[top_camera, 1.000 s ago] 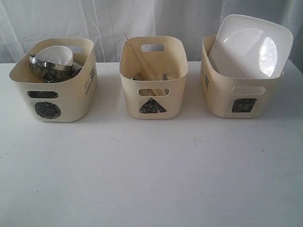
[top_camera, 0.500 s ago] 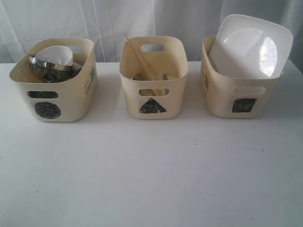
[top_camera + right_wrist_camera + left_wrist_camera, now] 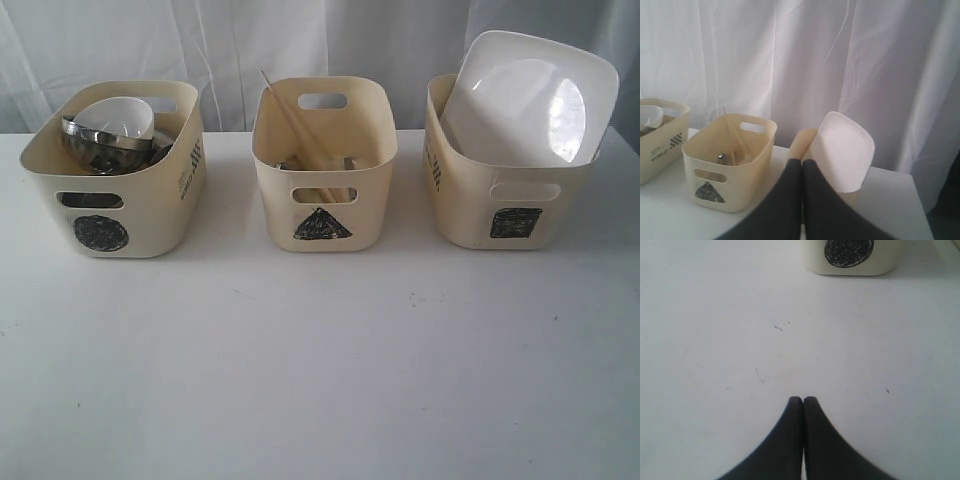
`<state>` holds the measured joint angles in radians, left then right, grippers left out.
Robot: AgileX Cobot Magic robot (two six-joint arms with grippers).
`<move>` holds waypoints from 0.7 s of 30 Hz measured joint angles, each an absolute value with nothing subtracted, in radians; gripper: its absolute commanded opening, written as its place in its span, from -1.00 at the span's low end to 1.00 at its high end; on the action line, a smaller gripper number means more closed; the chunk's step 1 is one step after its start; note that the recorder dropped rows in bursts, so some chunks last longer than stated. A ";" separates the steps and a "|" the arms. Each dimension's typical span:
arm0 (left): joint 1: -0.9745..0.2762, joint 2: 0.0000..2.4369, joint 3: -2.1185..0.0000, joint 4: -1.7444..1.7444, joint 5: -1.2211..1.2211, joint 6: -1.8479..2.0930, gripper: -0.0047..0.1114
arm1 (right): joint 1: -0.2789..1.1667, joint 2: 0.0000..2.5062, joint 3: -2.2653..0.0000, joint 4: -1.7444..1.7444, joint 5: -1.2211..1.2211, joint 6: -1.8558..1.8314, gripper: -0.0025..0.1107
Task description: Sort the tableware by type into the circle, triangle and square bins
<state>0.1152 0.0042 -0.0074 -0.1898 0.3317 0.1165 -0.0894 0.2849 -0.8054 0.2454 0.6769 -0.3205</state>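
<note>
Zero change from a second ago; plate (image 3: 510, 100) in square bin (image 3: 462, 205). My left hand (image 3: 803, 400) and right hand (image 3: 802, 161): closed, empty.

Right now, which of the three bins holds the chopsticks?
The middle bin, marked with a triangle: chopsticks poke above its rim. The others hold bowls and a plate.

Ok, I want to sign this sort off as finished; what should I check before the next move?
1. No tableware loose on the table: ok.
2. In the circle bin, small white bowl and steel bowl: ok.
3. Also there, the mugs: cannot tell, hidden.
4. In the triangle bin, chopsticks: ok; steel utensil: ok.
5. In the square bin, plate: ok, leaning above the rim.
6. Shut and empty, left gripper and right gripper: ok.
</note>
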 measured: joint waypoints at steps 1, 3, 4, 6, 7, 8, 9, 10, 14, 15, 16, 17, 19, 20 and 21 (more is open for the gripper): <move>0.115 0.004 -0.007 -0.190 0.332 0.117 -0.92 | -0.089 0.285 -0.805 0.227 0.672 -0.319 -0.96; 0.115 0.004 -0.007 -0.190 0.332 0.117 -0.92 | -0.089 0.285 -0.805 0.201 0.661 -0.317 -0.96; 0.115 0.004 -0.007 -0.190 0.332 0.117 -0.92 | -0.089 0.285 -0.805 0.187 0.655 -0.317 -0.96; 0.115 0.004 -0.007 -0.190 0.332 0.117 -0.92 | -0.089 0.285 -0.805 0.160 0.650 -0.317 -0.96; 0.115 0.004 -0.007 -0.190 0.332 0.117 -0.92 | -0.089 0.285 -0.805 0.152 0.650 -0.317 -0.96; 0.115 0.004 -0.007 -0.190 0.332 0.117 -0.92 | -0.089 0.285 -0.805 0.148 0.650 -0.317 -0.96; 0.115 0.004 -0.007 -0.190 0.332 0.117 -0.92 | -0.089 0.285 -0.802 0.145 0.646 -0.317 -0.96; 0.115 0.004 -0.007 -0.190 0.332 0.117 -0.92 | -0.089 0.284 -0.792 0.144 0.625 -0.317 -0.96; 0.115 0.004 -0.007 -0.190 0.332 0.117 -0.92 | -0.089 0.273 -0.717 0.133 0.523 -0.311 -0.96; 0.115 0.004 -0.007 -0.190 0.332 0.117 -0.92 | -0.089 0.273 -0.693 0.130 0.497 -0.299 -0.96; 0.115 0.004 -0.007 -0.190 0.332 0.117 -0.92 | -0.089 0.273 -0.666 0.122 0.469 -0.277 -0.96; 0.115 0.004 -0.007 -0.190 0.332 0.117 -0.92 | -0.089 0.273 -0.634 0.110 0.439 -0.248 -0.96; 0.115 0.004 -0.007 -0.190 0.332 0.117 -0.92 | -0.089 0.273 -0.561 0.060 0.384 -0.171 -0.96; 0.115 0.004 -0.007 -0.190 0.332 0.117 -0.92 | -0.089 0.273 -0.513 0.020 0.355 -0.111 -0.96; 0.115 0.004 -0.007 -0.190 0.332 0.117 -0.92 | -0.089 0.273 -0.473 -0.011 0.334 -0.060 -0.96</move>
<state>0.1152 0.0042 -0.0074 -0.1898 0.3317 0.1165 -0.0894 0.2727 -0.4729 -0.0111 0.3341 -0.0599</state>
